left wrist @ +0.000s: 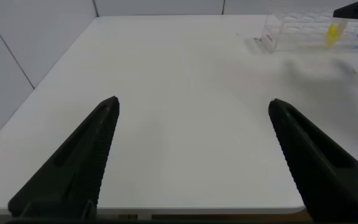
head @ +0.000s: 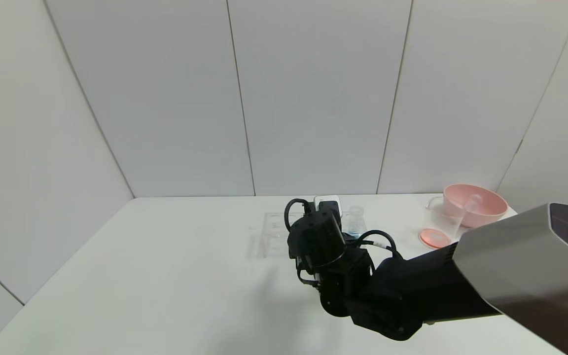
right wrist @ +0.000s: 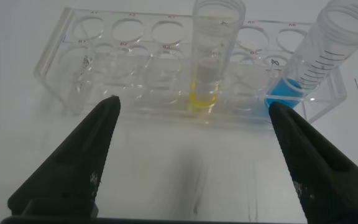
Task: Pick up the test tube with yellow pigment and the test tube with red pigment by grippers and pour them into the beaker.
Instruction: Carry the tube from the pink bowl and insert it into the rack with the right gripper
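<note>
White table (head: 165, 276), grey panel walls. Yellow tube (right wrist: 210, 59) stands upright in clear rack (right wrist: 104, 56), straight ahead between the spread jaws of right gripper (right wrist: 194, 115), not touched. Blue tube (right wrist: 316, 59) leans in the rack near one finger. Left gripper (left wrist: 194, 106) hovers over bare table, jaws spread. Pink bowl (head: 476, 204) well apart.

A white table (head: 165, 276) is seen filling the near part of the scene, its far edge set against a wall (head: 313, 98) of pale grey-white panels divided by thin dark seams. A similar panelled wall (head: 27, 148) is angled along the left, another on the right. Soft, even light is cast; the floor may be hidden.
</note>
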You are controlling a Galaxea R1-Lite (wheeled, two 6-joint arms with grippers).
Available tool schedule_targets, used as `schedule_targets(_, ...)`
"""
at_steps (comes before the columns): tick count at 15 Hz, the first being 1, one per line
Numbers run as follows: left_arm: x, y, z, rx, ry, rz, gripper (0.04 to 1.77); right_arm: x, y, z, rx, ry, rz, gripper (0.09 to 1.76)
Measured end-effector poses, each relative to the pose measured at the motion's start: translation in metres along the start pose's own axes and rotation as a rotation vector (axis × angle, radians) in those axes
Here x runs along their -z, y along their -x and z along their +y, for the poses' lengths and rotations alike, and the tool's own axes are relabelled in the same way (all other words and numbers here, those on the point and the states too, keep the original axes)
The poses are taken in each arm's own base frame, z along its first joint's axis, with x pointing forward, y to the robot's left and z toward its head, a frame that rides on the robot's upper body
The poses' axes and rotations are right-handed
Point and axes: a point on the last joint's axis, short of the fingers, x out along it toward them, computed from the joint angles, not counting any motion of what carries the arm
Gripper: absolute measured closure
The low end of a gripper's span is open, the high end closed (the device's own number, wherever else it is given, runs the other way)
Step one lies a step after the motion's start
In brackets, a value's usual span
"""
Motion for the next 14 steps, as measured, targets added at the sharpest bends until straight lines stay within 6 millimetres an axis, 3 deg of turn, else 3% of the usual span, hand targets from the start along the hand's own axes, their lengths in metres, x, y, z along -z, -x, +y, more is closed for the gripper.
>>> schedule_targets(7,0.0,0.0,0.0,0.0,0.0,0.0,0.09,-0.009,-0.036,-0.004,0.043,-0.016,-0.036,0.14)
schedule_targets(14,0.0,0.0,0.0,0.0,0.0,0.0,0.09,-0.008,-0.059,0.001,0.052,-0.013,-0.052,0.14)
